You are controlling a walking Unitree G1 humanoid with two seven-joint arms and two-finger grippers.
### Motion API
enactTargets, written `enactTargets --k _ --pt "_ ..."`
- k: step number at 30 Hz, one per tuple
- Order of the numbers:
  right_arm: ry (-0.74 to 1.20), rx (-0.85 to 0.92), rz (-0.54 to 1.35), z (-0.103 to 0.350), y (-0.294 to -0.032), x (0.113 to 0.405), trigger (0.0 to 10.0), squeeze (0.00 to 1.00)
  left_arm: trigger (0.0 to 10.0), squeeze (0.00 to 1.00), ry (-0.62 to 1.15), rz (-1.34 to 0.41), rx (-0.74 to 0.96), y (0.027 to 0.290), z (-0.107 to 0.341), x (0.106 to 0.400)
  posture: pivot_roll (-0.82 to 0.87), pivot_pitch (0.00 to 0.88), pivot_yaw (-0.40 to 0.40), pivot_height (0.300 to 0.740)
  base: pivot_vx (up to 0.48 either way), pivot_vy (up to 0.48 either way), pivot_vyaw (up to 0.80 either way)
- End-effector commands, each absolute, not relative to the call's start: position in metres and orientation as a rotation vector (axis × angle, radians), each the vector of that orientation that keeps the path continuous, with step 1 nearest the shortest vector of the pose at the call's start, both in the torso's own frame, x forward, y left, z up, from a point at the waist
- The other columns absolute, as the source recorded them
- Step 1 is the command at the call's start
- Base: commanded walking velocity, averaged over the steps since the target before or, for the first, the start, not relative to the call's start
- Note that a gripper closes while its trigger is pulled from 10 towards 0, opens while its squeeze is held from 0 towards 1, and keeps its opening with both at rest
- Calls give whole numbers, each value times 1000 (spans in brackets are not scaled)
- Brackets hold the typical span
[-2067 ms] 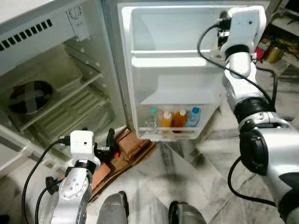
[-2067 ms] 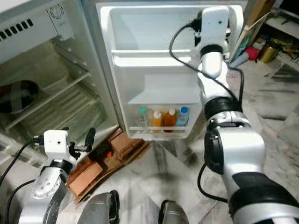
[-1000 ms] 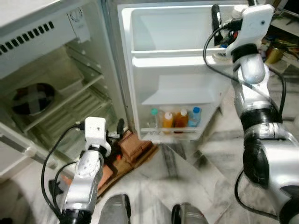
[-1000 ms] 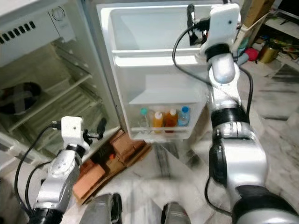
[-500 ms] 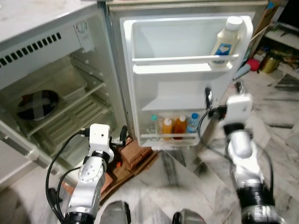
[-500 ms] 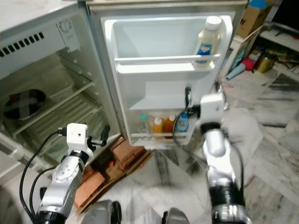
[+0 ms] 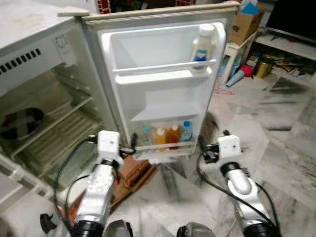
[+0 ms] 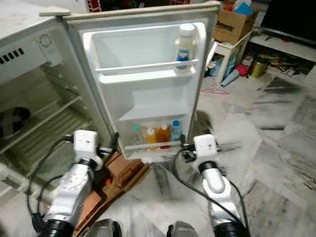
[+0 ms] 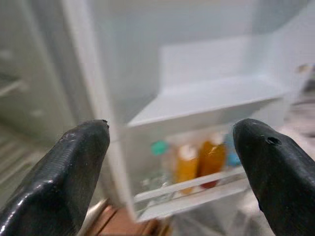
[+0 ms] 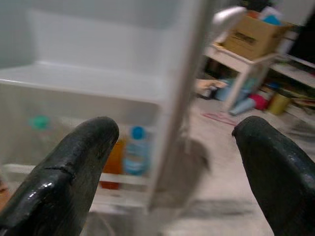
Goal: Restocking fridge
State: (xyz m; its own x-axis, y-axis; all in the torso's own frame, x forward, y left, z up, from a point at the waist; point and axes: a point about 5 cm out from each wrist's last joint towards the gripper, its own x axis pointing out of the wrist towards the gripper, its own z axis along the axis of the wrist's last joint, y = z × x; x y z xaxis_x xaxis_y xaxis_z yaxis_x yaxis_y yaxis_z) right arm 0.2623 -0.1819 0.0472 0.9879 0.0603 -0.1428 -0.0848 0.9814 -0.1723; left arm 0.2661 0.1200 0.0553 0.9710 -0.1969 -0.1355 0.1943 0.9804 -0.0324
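Observation:
The fridge door [image 7: 163, 103] stands open. A white bottle [image 7: 201, 47] with a blue label stands upright at the right end of the door's upper shelf. Several small bottles [image 7: 165, 137] with orange, clear and blue-capped bodies line the lower door shelf [image 9: 192, 189]. My left gripper [image 9: 170, 129] is held low near the door's hinge side, open, with nothing between its fingers [image 9: 74, 167]. My right gripper [image 10: 174, 123] hangs low by the door's outer edge, also open and empty. Both grippers [image 7: 101, 177] are at about the lower shelf's level.
The fridge body [image 7: 44, 123] on the left is open, with bare wire shelves and a dark round part inside. Brown flattened cardboard [image 7: 136, 173] lies on the marble floor under the door. A cardboard box on a white stool [image 7: 239, 34] and clutter sit at the back right.
My right arm came down from the upper door shelf, leaving the white bottle standing there, and now hangs low and open. The whole view has shifted, with the fridge farther off.

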Motion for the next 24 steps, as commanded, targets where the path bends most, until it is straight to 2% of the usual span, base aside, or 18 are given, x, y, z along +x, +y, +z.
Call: enactTargets --k 1,5,7,9,15,19,24 --pt "133 -162 74 51 -175 270 10000 0 10000 0 144 -174 -3 129 54 266 5 0 38 740 0 0 0" --pt "115 -207 63 56 -172 278 10000 0 10000 0 146 -172 -4 127 52 266 4 0 39 740 0 0 0" --pt "117 -140 105 57 -165 279 10000 0 10000 0 146 -169 -3 127 51 266 4 0 39 740 0 0 0" --pt "121 -43 71 59 -163 280 10000 0 10000 0 142 -164 0 127 52 269 3 0 38 740 0 -480 0" --pt "113 -30 58 63 -165 281 10000 0 10000 0 127 -148 3 130 56 274 -3 0 39 740 0 -480 0" --pt "63 -10 142 71 -158 279 10000 0 10000 0 126 -144 8 129 54 274 -9 0 40 740 0 -480 602" --pt "59 8 158 72 -153 279 10000 0 10000 0 126 -138 15 130 54 275 -7 0 39 740 0 -474 799"
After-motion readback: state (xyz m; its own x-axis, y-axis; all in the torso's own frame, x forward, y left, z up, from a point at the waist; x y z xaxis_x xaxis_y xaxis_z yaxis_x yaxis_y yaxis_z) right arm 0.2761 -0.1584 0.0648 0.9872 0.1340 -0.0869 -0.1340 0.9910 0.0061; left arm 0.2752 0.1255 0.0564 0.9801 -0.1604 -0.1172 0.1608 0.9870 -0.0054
